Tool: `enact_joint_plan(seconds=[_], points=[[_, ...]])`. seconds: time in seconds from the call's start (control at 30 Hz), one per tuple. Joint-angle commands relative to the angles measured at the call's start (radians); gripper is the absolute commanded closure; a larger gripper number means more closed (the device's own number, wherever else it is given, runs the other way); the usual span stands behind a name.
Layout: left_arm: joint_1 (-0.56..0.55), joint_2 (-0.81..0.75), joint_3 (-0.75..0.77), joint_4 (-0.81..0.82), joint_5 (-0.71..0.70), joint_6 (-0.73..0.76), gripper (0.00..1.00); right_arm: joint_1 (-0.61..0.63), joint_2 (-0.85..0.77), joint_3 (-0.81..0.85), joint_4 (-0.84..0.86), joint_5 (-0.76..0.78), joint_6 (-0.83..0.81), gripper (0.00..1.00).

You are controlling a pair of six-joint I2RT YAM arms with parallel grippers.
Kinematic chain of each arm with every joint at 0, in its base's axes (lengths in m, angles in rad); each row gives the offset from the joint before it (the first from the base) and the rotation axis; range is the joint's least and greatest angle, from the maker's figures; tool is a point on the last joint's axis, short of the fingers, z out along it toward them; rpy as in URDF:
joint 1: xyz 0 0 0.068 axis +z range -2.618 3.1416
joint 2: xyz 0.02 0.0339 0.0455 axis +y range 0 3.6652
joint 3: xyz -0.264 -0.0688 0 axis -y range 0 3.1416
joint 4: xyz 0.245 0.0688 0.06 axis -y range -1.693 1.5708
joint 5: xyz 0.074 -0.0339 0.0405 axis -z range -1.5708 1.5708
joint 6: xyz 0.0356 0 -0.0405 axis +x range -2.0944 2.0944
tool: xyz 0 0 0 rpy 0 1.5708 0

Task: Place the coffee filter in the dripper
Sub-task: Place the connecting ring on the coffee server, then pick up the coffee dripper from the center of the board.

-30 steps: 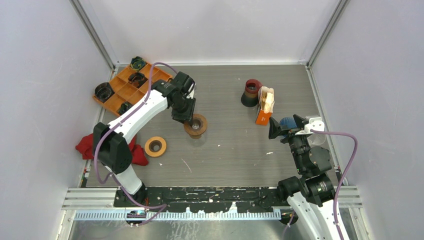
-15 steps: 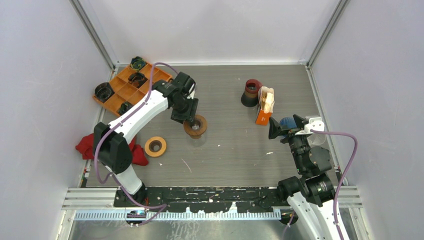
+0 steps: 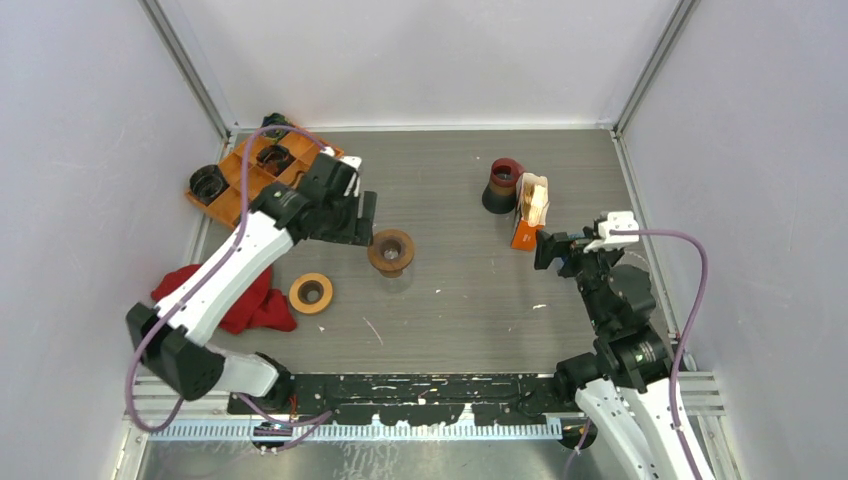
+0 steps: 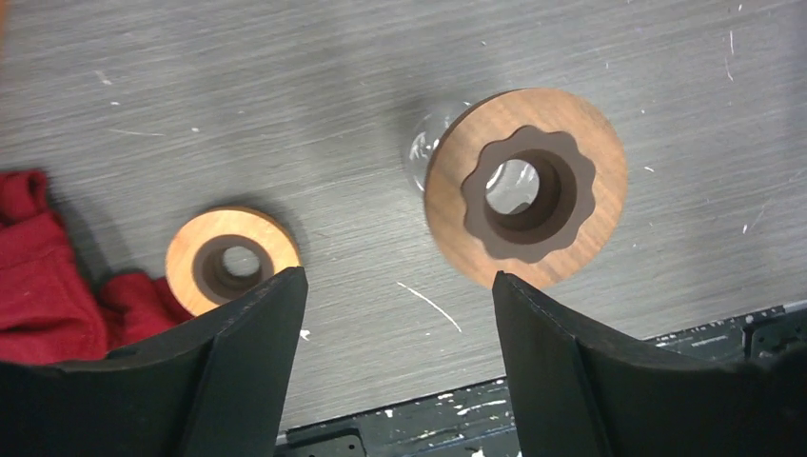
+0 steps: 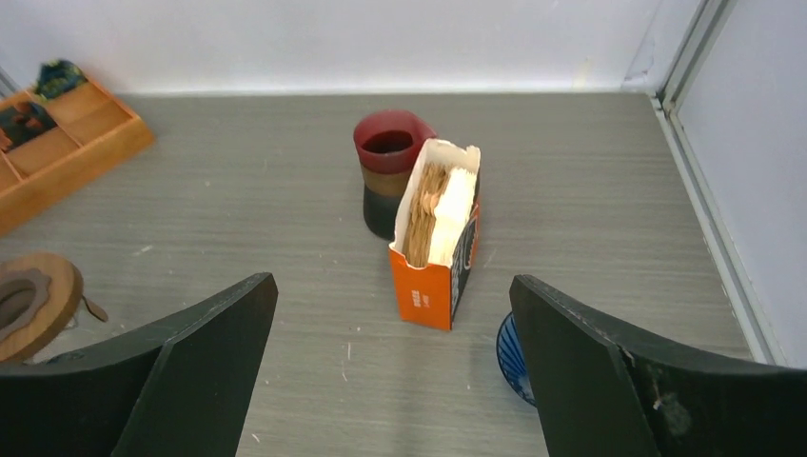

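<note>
Presently the left gripper (image 4: pixel 395 286) hangs with its jaws spread and nothing between them. In the overhead view it is just left of the dripper (image 3: pixel 390 250) and clear of it. The dripper is a wooden ring with a brown scalloped insert over clear glass, and it stands near the middle of the table (image 3: pixel 460 310). A second wooden ring (image 3: pixel 311 292) lies nearer the arm bases, close to a red cloth (image 3: pixel 245 305).

The coffee filters (image 5: pixel 428 205) stand packed upright in an open orange box (image 5: pixel 430 286) on the right side of the table, well apart from the dripper. A dark red cup (image 5: pixel 388 176) sits just behind the box. The right gripper (image 5: pixel 392 286) faces the box with its jaws wide apart and holds nothing.
</note>
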Motion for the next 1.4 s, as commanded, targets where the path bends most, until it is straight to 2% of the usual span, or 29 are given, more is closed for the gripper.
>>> enact_joint_plan(seconds=[0.0, 0.17, 0.27, 0.5, 0.6, 0.77, 0.97, 1.1, 1.37], points=[[-0.004, -0.156, -0.069, 0.090, -0.124, 0.010, 0.23, -0.004, 0.113, 0.120, -0.095, 0.020, -0.013, 0.00], [-0.003, -0.324, -0.167, 0.142, -0.190, 0.033, 0.14, -0.004, 0.247, 0.200, -0.178, 0.019, 0.014, 0.00], [-0.002, -0.392, -0.205, 0.151, -0.251, 0.053, 0.13, -0.004, 0.323, 0.226, -0.215, 0.104, 0.050, 0.00], [-0.002, -0.560, -0.332, 0.261, -0.361, 0.121, 0.01, -0.011, 0.439, 0.247, -0.239, 0.217, 0.111, 0.01], [-0.002, -0.604, -0.377, 0.300, -0.385, 0.146, 0.01, -0.028, 0.474, 0.238, -0.243, 0.260, 0.156, 0.03], [-0.002, -0.650, -0.422, 0.320, -0.422, 0.161, 0.01, -0.145, 0.508, 0.201, -0.248, 0.261, 0.251, 0.04], [0.000, -0.691, -0.466, 0.320, -0.389, 0.144, 0.01, -0.272, 0.528, 0.150, -0.245, 0.270, 0.394, 0.06], [0.008, -0.703, -0.470, 0.318, -0.392, 0.137, 0.01, -0.294, 0.541, 0.115, -0.245, 0.301, 0.492, 0.17], [0.057, -0.712, -0.482, 0.323, -0.311, 0.101, 0.01, -0.300, 0.551, 0.035, -0.233, 0.382, 0.687, 0.35]])
